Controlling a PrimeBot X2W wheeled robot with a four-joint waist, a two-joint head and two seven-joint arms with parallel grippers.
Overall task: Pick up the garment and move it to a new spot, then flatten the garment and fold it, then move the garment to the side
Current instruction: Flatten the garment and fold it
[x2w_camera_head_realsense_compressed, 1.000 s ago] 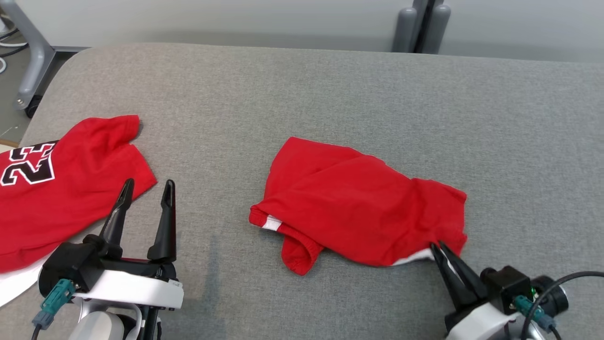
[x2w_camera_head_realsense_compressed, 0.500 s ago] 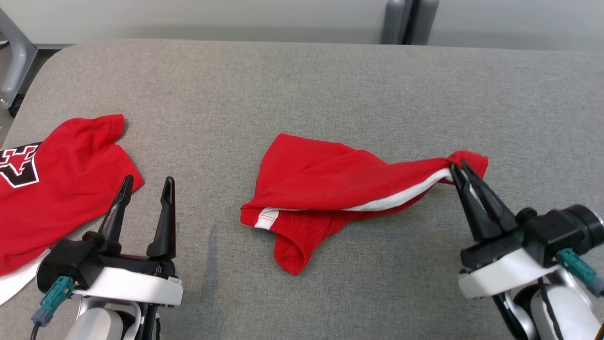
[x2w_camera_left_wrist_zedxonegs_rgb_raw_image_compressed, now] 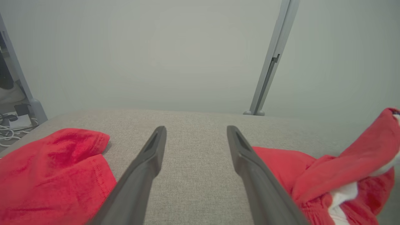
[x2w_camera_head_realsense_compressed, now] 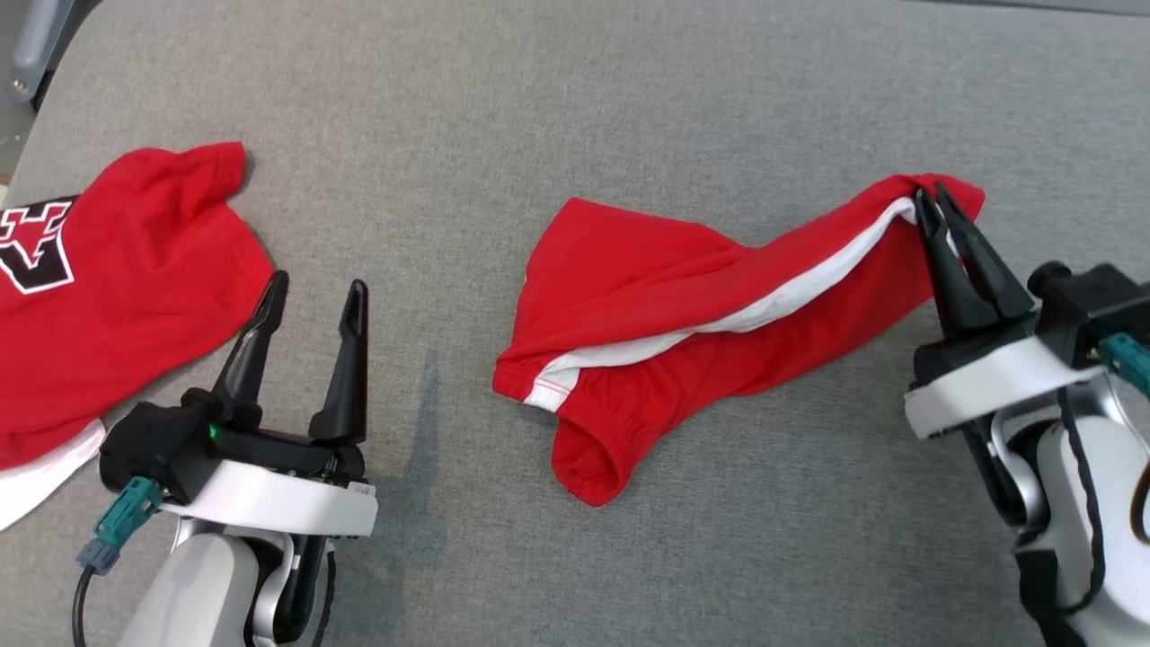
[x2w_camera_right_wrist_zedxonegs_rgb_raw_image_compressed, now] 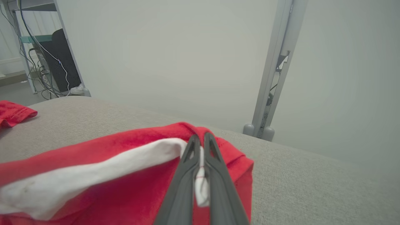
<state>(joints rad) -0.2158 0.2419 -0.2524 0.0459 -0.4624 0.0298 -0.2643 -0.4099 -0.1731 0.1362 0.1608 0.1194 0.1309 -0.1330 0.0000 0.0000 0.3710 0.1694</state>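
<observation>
Head view: right fingers pinch garment; jersey print unreadable.

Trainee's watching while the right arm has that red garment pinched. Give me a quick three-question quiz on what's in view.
1. True or false: the left gripper is shut on cloth.
2. Where does the right gripper hold the red garment?
A) at its far right corner, by the end of the white stripe
B) in its middle
C) at the open hem nearest the robot
3. Fill in: the printed red shirt lies on the robot's ____ side of the red garment.

Key:
1. False. Its fingers stand apart and hold nothing.
2. A
3. left
</observation>
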